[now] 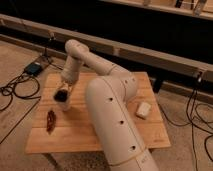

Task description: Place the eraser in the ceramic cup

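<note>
Gripper point(62, 95) low over left part of wooden table point(70, 137), right at the ceramic cup point(65, 103); it is shut, but cannot tell whether it has hold of anything. Dark red-brown object point(51, 121) lies on the table just near-left of the cup. Whitish eraser point(143, 110) sits well apart on the right side, past the arm point(112, 120).

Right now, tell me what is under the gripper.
The gripper hangs over the left of the wooden table. Right beneath it shows a small whitish thing with a dark middle, probably the ceramic cup. The gripper covers part of it, so its contents are hidden.
</note>
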`<state>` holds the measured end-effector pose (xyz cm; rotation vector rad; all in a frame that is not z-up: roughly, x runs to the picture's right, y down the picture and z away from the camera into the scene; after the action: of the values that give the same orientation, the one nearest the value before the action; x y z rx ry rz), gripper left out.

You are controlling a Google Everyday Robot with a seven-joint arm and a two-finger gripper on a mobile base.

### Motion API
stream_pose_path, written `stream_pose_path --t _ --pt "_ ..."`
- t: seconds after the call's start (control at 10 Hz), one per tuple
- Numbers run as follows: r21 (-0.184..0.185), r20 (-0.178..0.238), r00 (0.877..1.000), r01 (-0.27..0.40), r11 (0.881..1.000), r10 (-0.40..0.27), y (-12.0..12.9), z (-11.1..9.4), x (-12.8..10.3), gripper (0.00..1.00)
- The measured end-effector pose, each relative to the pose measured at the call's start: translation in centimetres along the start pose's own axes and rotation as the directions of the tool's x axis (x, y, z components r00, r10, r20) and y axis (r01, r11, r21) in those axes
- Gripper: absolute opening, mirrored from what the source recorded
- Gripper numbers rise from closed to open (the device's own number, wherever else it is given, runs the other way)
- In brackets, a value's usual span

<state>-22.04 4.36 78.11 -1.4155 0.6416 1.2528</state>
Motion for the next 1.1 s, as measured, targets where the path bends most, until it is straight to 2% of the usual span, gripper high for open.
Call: stream_pose_path --t 0.6,0.8,1.0,1.1 --pt "0.0 0.0 1.0 0.0 1.0 0.0 0.0 0.0 0.0 0.04" --pt "0.0 0.0 1.0 0.0 1.0 0.0 0.0 0.0 0.0 0.0" --pt "0.0 0.0 1.0 0.0 1.0 0.0 0.0 0.01 0.0 0.06" --pt "0.0 0.0 1.0 0.0 1.0 0.0 0.0 0.0 0.0 0.17"
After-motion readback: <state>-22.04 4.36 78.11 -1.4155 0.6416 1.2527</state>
